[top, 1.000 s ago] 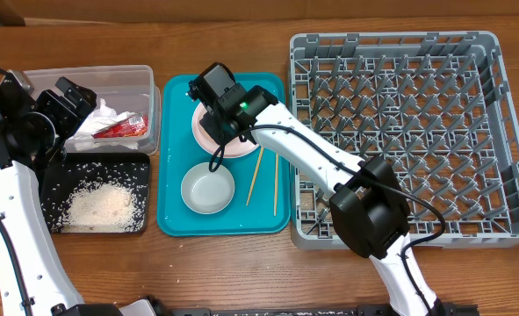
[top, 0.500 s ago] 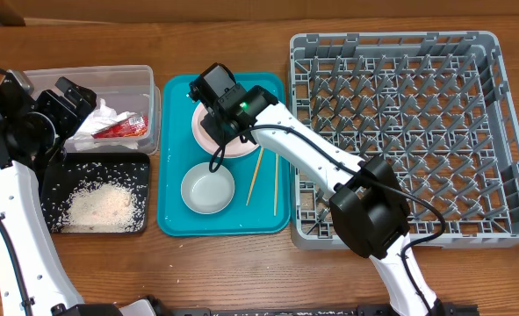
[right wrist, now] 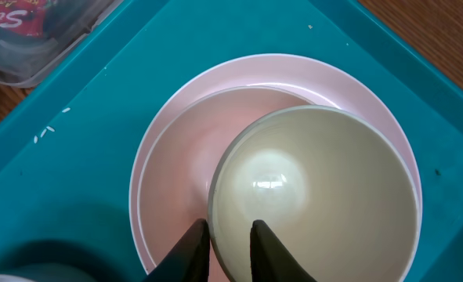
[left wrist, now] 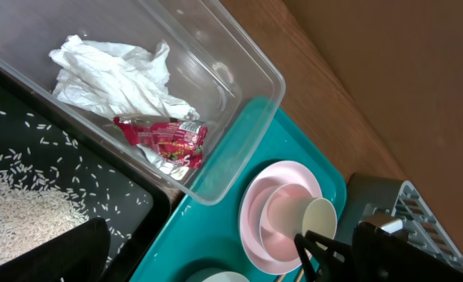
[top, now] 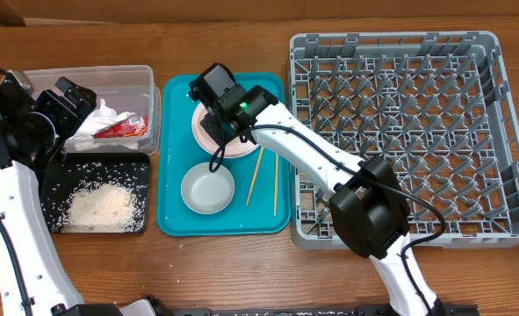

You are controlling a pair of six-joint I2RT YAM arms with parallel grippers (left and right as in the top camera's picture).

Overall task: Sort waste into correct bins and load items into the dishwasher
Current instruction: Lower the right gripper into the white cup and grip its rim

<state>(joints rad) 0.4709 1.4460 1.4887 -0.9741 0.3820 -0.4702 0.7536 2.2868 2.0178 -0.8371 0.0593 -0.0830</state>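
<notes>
Not yet gripped: small white cup (right wrist: 317, 196), nested in the small pink bowl (right wrist: 176, 157), which sits on the pink plate (right wrist: 247, 70) at the far end of the teal tray (right wrist: 74, 157).
Right gripper (right wrist: 229, 233): fingers drawn close, astride the cup's near rim, with one finger (right wrist: 192, 244) outside the wall and the other inside.
Cup handling: judged light and rigid. Glossy surface, so probably slippery. Possibly brittle, but the material cannot be told.
Hold point: thin rim wall, as lined up. Suited to a two-finger pinch, though with little contact area, so expect swing if moved fast.
Lift advice: raise straight up to clear the bowl without dragging it or the plate.
Right arm pose: stretched from the near bench (top: 241, 263) edge past the front-left corner of the dish rack (top: 391, 39) to the tray, with the wrist tipped steeply down over the stack.
Left gripper (top: 70, 101): fingers spread wide, nothing between them, hovering at the near-left corner of the clear tub (top: 127, 77), beside the black tray (top: 140, 162).
Waste: foil wrapper (left wrist: 164, 137) in the tub, and rice (top: 101, 206) in the black tray.
Other items: grey-green bowl (top: 208, 189) and chopsticks (top: 255, 175) on the teal tray, near the stack.
</notes>
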